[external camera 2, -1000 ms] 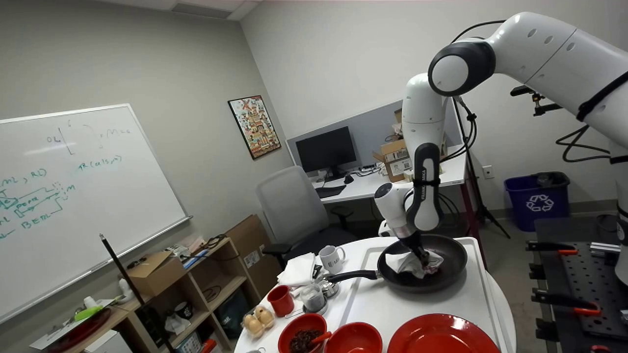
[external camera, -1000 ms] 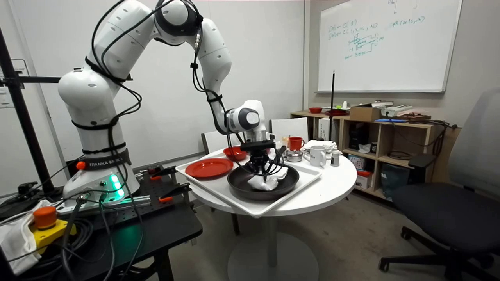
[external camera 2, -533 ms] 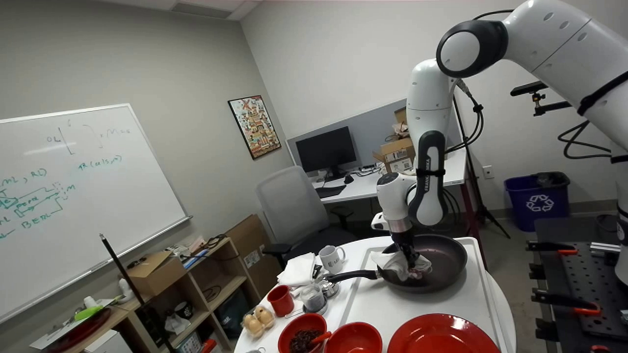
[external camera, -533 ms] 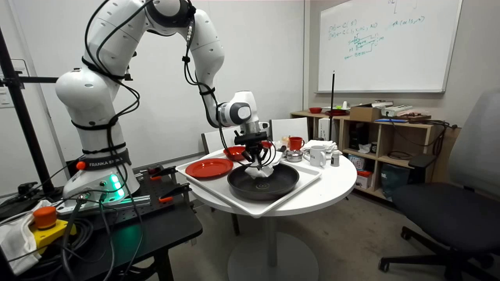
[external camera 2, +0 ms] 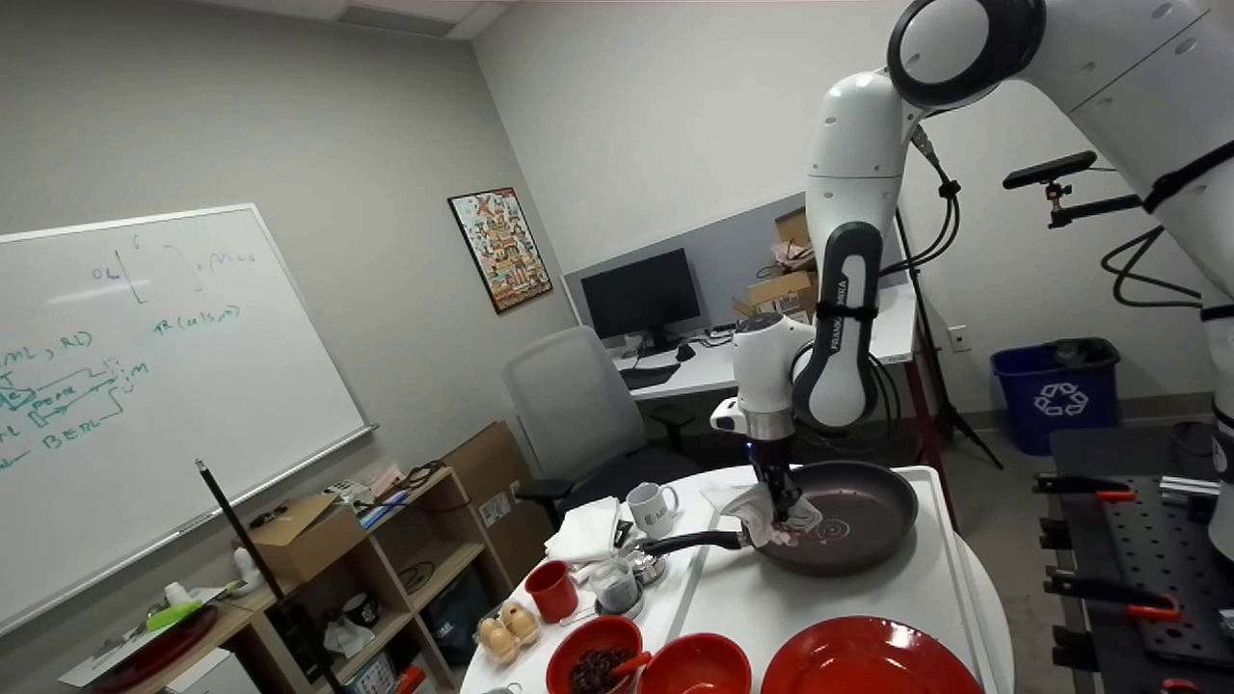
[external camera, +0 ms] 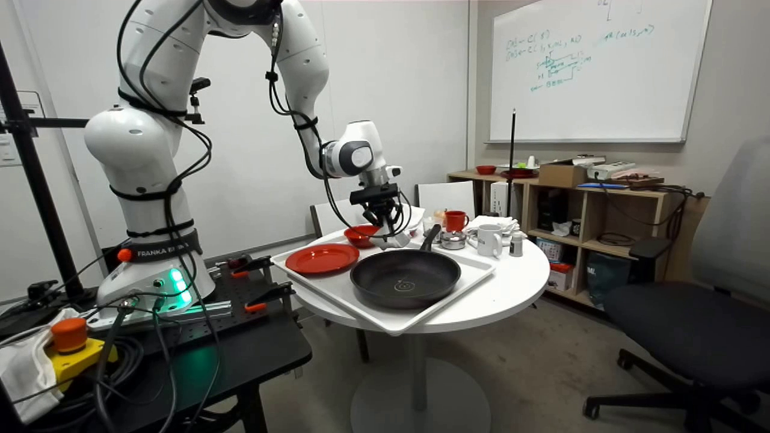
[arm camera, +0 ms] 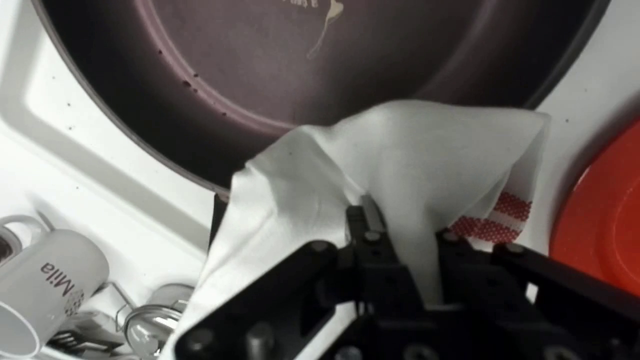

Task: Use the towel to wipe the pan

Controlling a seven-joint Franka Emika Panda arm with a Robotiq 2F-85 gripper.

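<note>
The robot arm [external camera: 308, 66] reaches down over a round white table [external camera: 522, 282]. A blue recycling bin [external camera 2: 1056, 424], recorded in an exterior view only, stands on the floor [external camera 2: 1003, 511]. On the table lies a white tray [external camera 2: 733, 607] carrying the black pan [external camera: 405, 284], base down, with a red plate [external camera: 322, 258] near it. Both exterior views show the pan's handle [external camera: 431, 237]; in the wrist view the white towel [arm camera: 400, 160] hides most of it. The towel is at the handle side of the pan, overlapping the rim as seen from the wrist; whether it touches the pan cannot be determined. Its red-checked band [arm camera: 485, 230] shows clearest in the wrist view. The jaws of the gripper [arm camera: 406, 227] are clamped on the towel, a fold running between the fingers [arm camera: 377, 255] and cloth spreading past both. The pan lies below the jaws, its handle-side edge nearest. Only the wrist view discloses dark specks [arm camera: 186, 83] on the pan's inner wall and on the tray.
</note>
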